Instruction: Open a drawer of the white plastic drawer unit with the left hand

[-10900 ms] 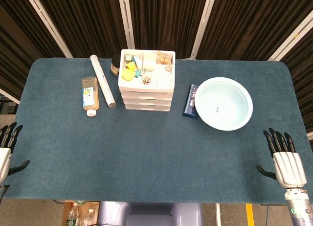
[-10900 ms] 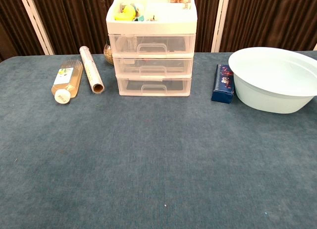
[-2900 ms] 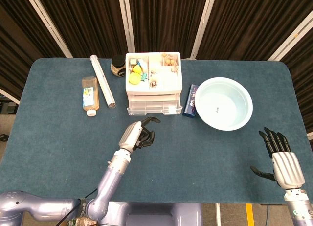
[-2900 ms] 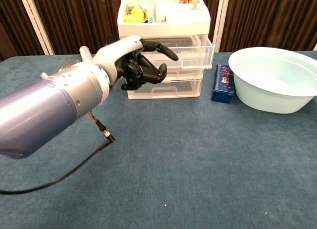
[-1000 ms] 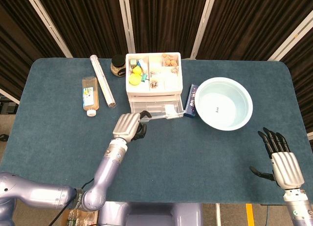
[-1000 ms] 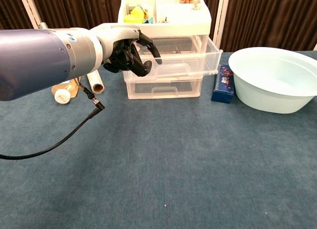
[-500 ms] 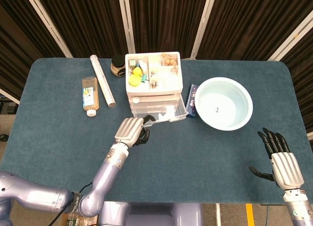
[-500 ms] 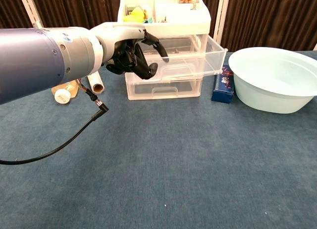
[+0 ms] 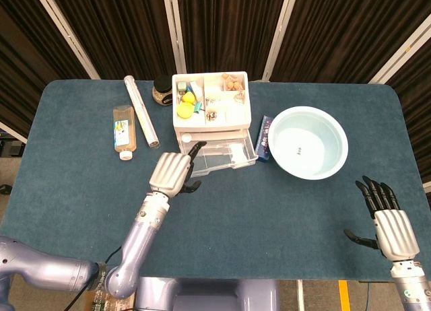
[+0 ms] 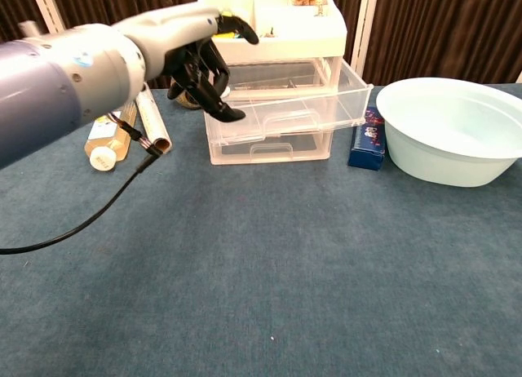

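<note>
Left hand [image 9: 172,174] has let go and lifted, fingers spread, empty, just left of the top drawer [image 10: 298,108], now pulled well out of the white drawer unit [image 9: 210,116] — opening looks done.

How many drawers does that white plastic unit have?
3, stacked under the open top tray: the top drawer pulled out askew, the middle drawer shut, the bottom drawer shut. None seems hidden.

We lose the drawer unit's [image 10: 273,34] top at the chest view's upper edge. The left hand [image 10: 200,55] covers its left front corner, and the bowl [image 10: 457,128] seems cut off at right.
</note>
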`<state>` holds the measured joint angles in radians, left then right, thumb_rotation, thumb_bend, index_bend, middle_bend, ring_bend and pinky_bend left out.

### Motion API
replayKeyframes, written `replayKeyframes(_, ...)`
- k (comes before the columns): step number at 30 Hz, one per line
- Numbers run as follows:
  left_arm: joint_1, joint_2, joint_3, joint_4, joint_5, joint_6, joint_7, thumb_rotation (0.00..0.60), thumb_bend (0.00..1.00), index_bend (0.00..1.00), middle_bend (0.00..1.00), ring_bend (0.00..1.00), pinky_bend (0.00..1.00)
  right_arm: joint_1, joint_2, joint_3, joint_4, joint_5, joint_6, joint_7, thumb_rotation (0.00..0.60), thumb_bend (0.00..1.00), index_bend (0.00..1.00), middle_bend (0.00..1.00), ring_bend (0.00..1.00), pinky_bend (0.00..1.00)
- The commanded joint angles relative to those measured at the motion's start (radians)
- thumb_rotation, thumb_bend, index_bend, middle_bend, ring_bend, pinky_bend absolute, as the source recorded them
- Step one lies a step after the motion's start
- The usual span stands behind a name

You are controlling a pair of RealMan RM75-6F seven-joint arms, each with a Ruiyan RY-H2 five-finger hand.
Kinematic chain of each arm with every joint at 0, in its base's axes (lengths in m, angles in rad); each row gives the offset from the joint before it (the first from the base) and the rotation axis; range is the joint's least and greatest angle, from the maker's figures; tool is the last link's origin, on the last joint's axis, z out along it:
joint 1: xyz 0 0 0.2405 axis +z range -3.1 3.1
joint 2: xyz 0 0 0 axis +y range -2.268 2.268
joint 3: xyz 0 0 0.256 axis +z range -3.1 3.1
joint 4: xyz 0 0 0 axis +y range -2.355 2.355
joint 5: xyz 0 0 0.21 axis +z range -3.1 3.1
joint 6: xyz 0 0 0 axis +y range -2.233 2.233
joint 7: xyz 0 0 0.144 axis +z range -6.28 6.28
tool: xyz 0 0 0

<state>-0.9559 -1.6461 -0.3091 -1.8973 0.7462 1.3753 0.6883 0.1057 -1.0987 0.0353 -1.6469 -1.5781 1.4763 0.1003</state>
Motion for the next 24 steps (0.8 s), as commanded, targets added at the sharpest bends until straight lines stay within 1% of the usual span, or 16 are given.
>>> replayKeyframes(1, 0.083, 0.076, 0.124, -0.071, 0.226, 0.117, 0.003, 0.6, 0.19, 0.12, 0.48, 0.45, 0.57, -0.001, 0.001, 0.001, 0.002, 0.005, 0.0, 0.004, 0.6, 0.17, 0.0, 0.0, 0.0, 0.0)
replayKeyframes(3, 0.133, 0.119, 0.188, -0.085, 0.33, 0.171, -0.01, 0.6, 0.17, 0.12, 0.33, 0.29, 0.42, -0.001, 0.001, 0.002, 0.006, 0.006, 0.001, 0.004, 0.6, 0.17, 0.0, 0.0, 0.0, 0.0)
replayKeyframes(4, 0.164, 0.145, 0.225, -0.085, 0.384, 0.201, -0.017, 0.6, 0.15, 0.12, 0.28, 0.23, 0.36, -0.001, 0.002, 0.003, 0.007, 0.006, 0.002, 0.003, 0.6, 0.17, 0.0, 0.0, 0.0, 0.0)
replayKeyframes(6, 0.226, 0.204, 0.305, -0.076, 0.484, 0.253, -0.038, 0.6, 0.06, 0.12, 0.19, 0.11, 0.24, -0.001, 0.001, 0.005, 0.009, 0.009, 0.002, 0.0, 0.6, 0.17, 0.0, 0.0, 0.0, 0.0)
replayKeyframes(7, 0.256, 0.233, 0.34, -0.067, 0.523, 0.276, -0.046, 0.6, 0.03, 0.13, 0.16, 0.07, 0.21, -0.001, 0.001, 0.006, 0.011, 0.012, 0.0, -0.004, 0.6, 0.17, 0.0, 0.0, 0.0, 0.0)
replayKeyframes(8, 0.296, 0.273, 0.385, -0.055, 0.568, 0.304, -0.058, 0.6, 0.01, 0.13, 0.13, 0.05, 0.18, 0.0, 0.002, 0.007, 0.012, 0.018, -0.004, -0.013, 0.6, 0.17, 0.0, 0.0, 0.0, 0.0)
replayKeyframes(9, 0.329, 0.304, 0.417, -0.043, 0.592, 0.329, -0.067, 0.6, 0.0, 0.12, 0.1, 0.02, 0.16, 0.001, 0.002, 0.008, 0.012, 0.024, -0.008, -0.025, 0.6, 0.17, 0.0, 0.0, 0.0, 0.0)
replayKeyframes(11, 0.394, 0.363, 0.474, -0.011, 0.637, 0.374, -0.1, 0.6, 0.0, 0.11, 0.05, 0.0, 0.12, 0.002, 0.003, 0.012, 0.013, 0.037, -0.015, -0.056, 0.6, 0.17, 0.0, 0.0, 0.0, 0.0)
replayKeyframes(12, 0.421, 0.384, 0.494, 0.006, 0.654, 0.39, -0.121, 0.6, 0.0, 0.09, 0.03, 0.0, 0.11, 0.003, 0.003, 0.014, 0.012, 0.041, -0.016, -0.071, 0.6, 0.17, 0.0, 0.0, 0.0, 0.0)
replayKeyframes(14, 0.471, 0.416, 0.522, 0.034, 0.668, 0.41, -0.165, 0.6, 0.0, 0.07, 0.0, 0.0, 0.09, 0.003, 0.003, 0.019, 0.01, 0.046, -0.013, -0.108, 0.6, 0.16, 0.0, 0.0, 0.0, 0.0)
replayKeyframes(17, 0.554, 0.447, 0.555, 0.086, 0.677, 0.438, -0.253, 0.6, 0.0, 0.04, 0.0, 0.0, 0.06, 0.003, -0.009, 0.028, 0.021, 0.042, 0.006, -0.168, 0.6, 0.16, 0.0, 0.0, 0.0, 0.0)
replayKeyframes(22, 0.659, 0.44, 0.563, 0.187, 0.692, 0.476, -0.346, 0.6, 0.0, 0.02, 0.0, 0.0, 0.05, -0.003, -0.035, 0.035, 0.038, 0.038, 0.032, -0.191, 0.6, 0.16, 0.0, 0.0, 0.0, 0.0)
replayKeyframes(24, 0.689, 0.441, 0.571, 0.208, 0.692, 0.466, -0.363, 0.6, 0.0, 0.02, 0.0, 0.0, 0.05, -0.006, -0.041, 0.036, 0.043, 0.043, 0.035, -0.195, 0.6, 0.16, 0.0, 0.0, 0.0, 0.0)
